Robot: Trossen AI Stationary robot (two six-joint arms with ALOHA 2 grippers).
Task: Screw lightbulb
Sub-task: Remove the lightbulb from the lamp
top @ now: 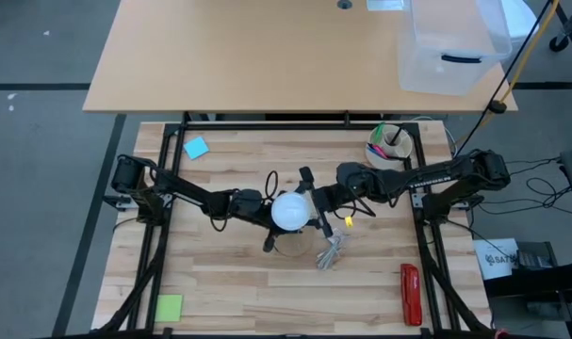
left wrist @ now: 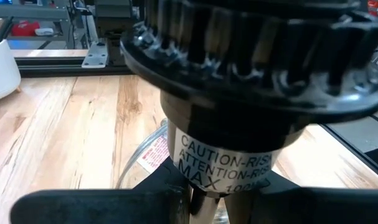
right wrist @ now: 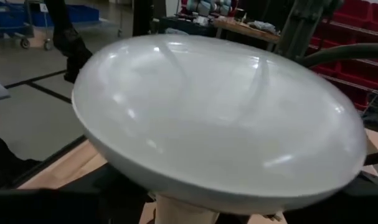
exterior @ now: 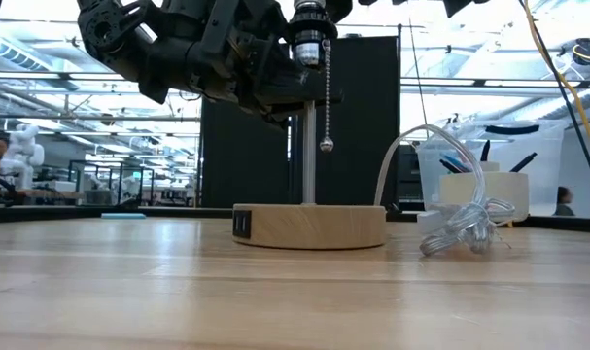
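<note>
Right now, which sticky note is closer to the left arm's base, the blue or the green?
The blue sticky note: it lies at the table's far left, just beside the left arm's base. The green sticky note sits at the near left corner, farther off.

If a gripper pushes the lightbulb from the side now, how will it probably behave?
The lightbulb looks smooth and glossy, so fingers would probably slip on its globe. It seems thin-walled, likely light and fragile under a hard squeeze. It sits high on the lamp's thin post above the wooden base, so a side push might tip the lamp.

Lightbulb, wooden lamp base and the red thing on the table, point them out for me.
lightbulb [top: 289, 210], high view, top of the white globe.
wooden lamp base [exterior: 314, 226], low view, front of the round wooden disc.
red thing [top: 410, 293], high view, middle of its length.
</note>
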